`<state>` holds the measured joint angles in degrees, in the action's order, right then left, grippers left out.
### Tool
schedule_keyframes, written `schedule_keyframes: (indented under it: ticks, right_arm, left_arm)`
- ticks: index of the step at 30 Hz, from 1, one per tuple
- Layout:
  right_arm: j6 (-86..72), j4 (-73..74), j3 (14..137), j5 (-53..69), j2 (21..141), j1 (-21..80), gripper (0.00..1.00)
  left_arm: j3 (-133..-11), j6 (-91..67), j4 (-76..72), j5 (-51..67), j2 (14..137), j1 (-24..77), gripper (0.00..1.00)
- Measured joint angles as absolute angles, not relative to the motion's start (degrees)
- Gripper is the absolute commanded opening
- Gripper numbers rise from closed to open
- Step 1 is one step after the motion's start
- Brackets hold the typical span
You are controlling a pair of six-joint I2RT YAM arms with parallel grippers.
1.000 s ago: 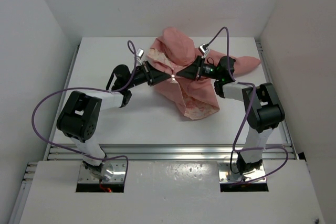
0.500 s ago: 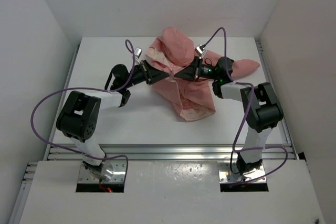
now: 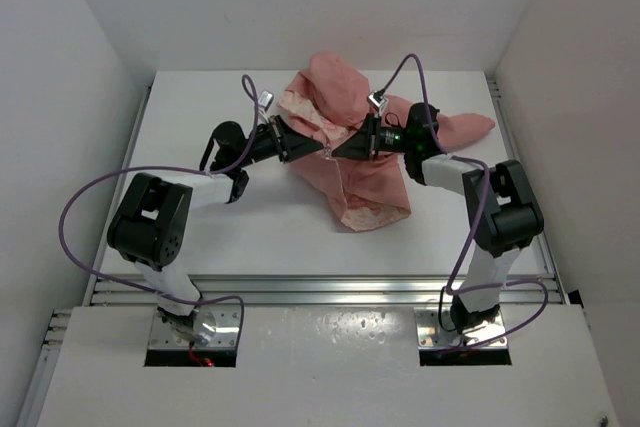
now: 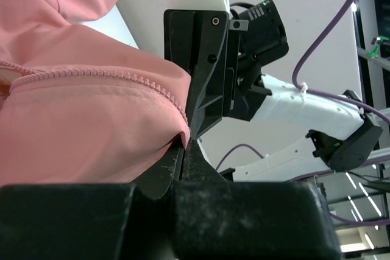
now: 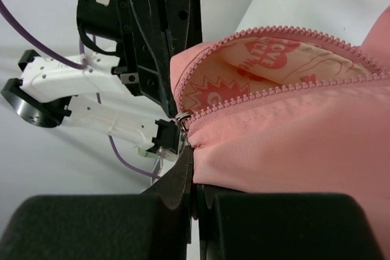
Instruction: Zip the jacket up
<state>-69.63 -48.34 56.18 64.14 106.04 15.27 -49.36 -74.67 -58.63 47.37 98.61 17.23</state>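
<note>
toward the back of the worktop (image 3: 250,227) lay the jacket (image 3: 375,182); left pincer (image 3: 322,147) and right pincer (image 3: 338,150) each pinched its front edge beside the zipper slider (image 5: 181,120), probably to tension the teeth.

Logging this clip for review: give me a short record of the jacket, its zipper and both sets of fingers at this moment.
jacket: salmon-pink, crumpled on the white table, cream printed lining showing
zipper: slider at one end, tooth rows apart beyond it
left fingers: shut on the jacket's edge
right fingers: shut on the jacket just under the slider
task stage: zipper not yet closed
</note>
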Motion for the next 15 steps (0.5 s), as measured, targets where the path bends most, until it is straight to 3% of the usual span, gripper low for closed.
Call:
schedule_keyframes:
  ticks: [15]
  right_arm:
    - [-64.9,-44.9,57.1,68.9,105.1,15.9,0.0]
  left_arm:
    - [-49.7,-70.5,-55.8,49.3,98.6,17.3,0.0]
